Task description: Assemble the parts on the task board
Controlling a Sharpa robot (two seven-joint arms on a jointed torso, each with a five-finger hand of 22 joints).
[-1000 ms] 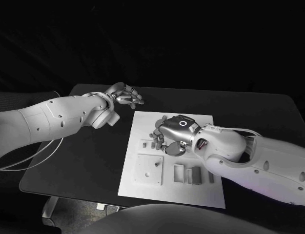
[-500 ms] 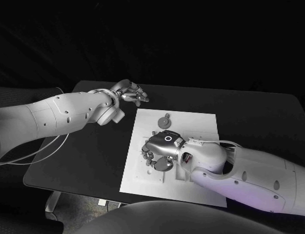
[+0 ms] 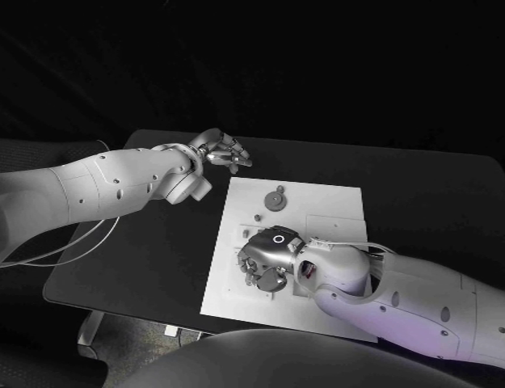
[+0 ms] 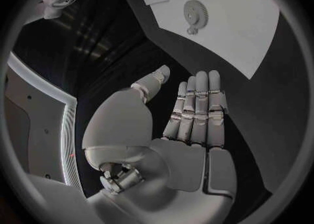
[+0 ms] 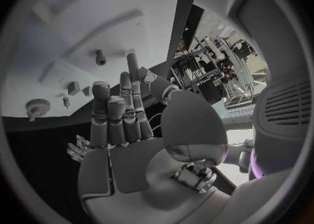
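Black and matte, the square table point(image 3: 439, 202) fills the middle of the head view, with darkness all around it. On its centre lies the white rectangular task board point(image 3: 322, 202), a flat plate with shallow recessed outlines; no writing or label can be read on it. Near the board's far end lies a small grey toothed gear point(image 3: 276, 196) (its teeth are clearer in the left wrist view point(image 4: 194, 12)), and a few small grey parts point(image 3: 257, 218) stand just beside it toward the board's middle. The right hand point(image 3: 267, 260) hovers low over the near half of the board, fingers curled and close together, holding a small grey cylindrical part. The left hand point(image 3: 223, 153) sits off the board just beyond its far left corner, fingers straight and empty.
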